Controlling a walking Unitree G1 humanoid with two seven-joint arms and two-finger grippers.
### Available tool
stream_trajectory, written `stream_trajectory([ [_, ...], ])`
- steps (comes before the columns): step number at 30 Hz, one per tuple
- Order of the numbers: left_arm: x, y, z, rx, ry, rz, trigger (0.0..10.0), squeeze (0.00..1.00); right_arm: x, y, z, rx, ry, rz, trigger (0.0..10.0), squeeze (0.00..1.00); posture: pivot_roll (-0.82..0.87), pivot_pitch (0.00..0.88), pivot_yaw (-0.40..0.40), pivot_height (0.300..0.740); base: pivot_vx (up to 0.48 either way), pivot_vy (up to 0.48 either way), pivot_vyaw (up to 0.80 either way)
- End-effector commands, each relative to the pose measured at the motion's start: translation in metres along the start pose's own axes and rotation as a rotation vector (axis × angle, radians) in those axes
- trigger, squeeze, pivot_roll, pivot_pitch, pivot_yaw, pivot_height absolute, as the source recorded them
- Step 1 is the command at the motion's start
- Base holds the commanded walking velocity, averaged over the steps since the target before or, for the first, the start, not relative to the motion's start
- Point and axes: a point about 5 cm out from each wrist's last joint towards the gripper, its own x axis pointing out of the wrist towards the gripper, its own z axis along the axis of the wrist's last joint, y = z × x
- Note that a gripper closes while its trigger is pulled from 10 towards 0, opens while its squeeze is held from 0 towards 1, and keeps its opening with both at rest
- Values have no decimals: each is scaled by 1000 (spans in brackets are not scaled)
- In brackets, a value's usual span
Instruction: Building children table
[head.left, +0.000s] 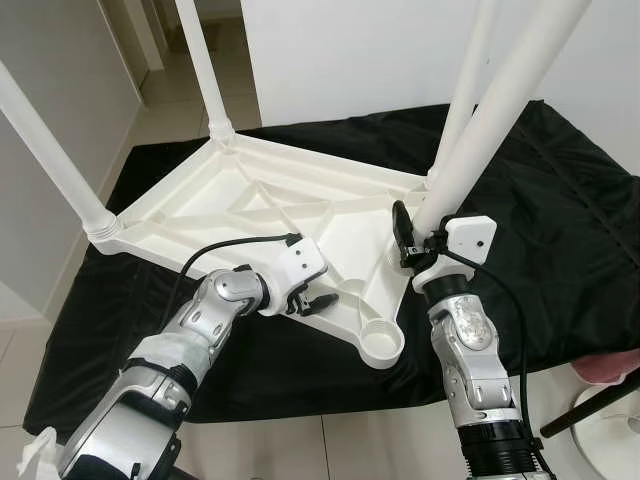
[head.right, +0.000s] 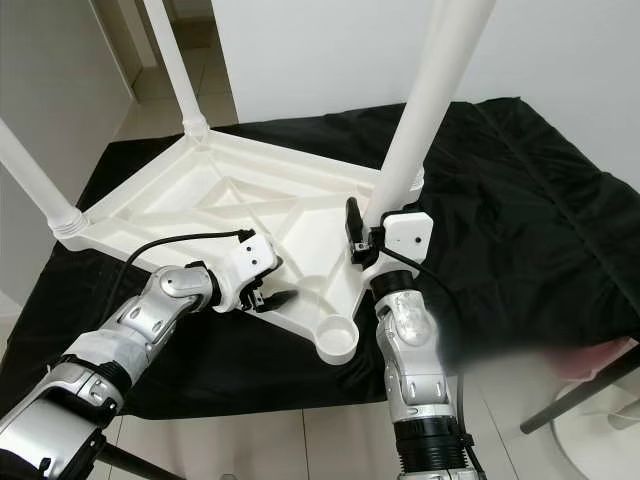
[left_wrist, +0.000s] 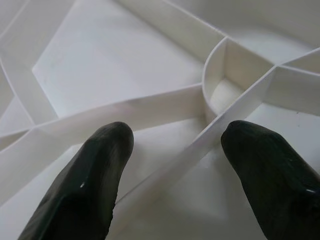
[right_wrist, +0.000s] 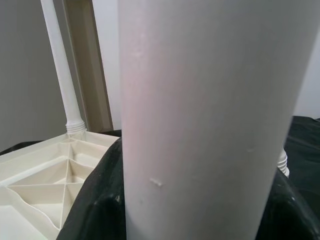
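Note:
The white plastic table top (head.left: 230, 215) lies upside down on a black cloth. Three white legs stand in its corners: left (head.left: 50, 150), back (head.left: 205, 70) and back right (head.left: 465, 90). The near corner socket (head.left: 383, 343) is empty. My right gripper (head.left: 418, 232) is shut on a fourth white leg (head.left: 490, 120), holding it tilted beside the table's right edge, above and behind that socket. This leg (right_wrist: 200, 100) sits between the black fingers (right_wrist: 95, 200). My left gripper (head.left: 318, 298) rests low on the underside near the front rim, open, its fingers (left_wrist: 95, 175) either side of a rib (left_wrist: 220, 135).
The black cloth (head.left: 560, 220) spreads out from under the table top on all sides. A white wall (head.left: 350, 50) stands behind and tiled floor (head.left: 160, 90) runs back left. A pink item (head.left: 610, 365) and a black rod (head.left: 590, 410) lie at the lower right.

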Motion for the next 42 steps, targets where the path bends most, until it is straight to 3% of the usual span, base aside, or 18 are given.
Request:
stream_trajectory([
  [1,-2,-7,-29,-43,140,-68,10000,0,-1,1,1,-1,0,-4,10000,0,5,53,112,740,0,0,0],
  [8,-2,-3,-36,-29,219,-102,10000,0,0,-1,2,-11,0,-7,10000,0,0,52,111,740,0,0,0],
  [11,-3,4,-47,-62,334,-60,10000,0,1,-1,2,-16,-1,-7,10000,0,-6,53,115,740,0,0,0],
  [18,-3,6,-52,-112,399,-39,10000,0,1,-1,2,-20,-2,-13,10000,0,-3,56,120,740,0,0,0],
  [20,-5,5,-55,-129,411,-63,1647,0,1,-2,2,-24,-2,-15,10000,0,-5,56,124,740,0,0,0],
  [21,-5,6,-55,-147,402,-57,0,0,2,-2,3,-25,-2,-17,10000,0,-5,56,126,740,0,0,0],
  [36,-11,13,-52,-187,337,10,0,0,0,-7,5,-40,-17,-55,10000,0,-11,55,138,740,0,0,0],
  [39,-9,12,-48,-194,314,19,0,0,-1,-8,5,-43,-20,-65,10000,0,-12,57,140,740,0,0,0],
  [42,-1,1,-35,-202,248,6,0,0,-1,-10,5,-45,-18,-72,10000,0,-11,56,134,740,0,0,0],
])
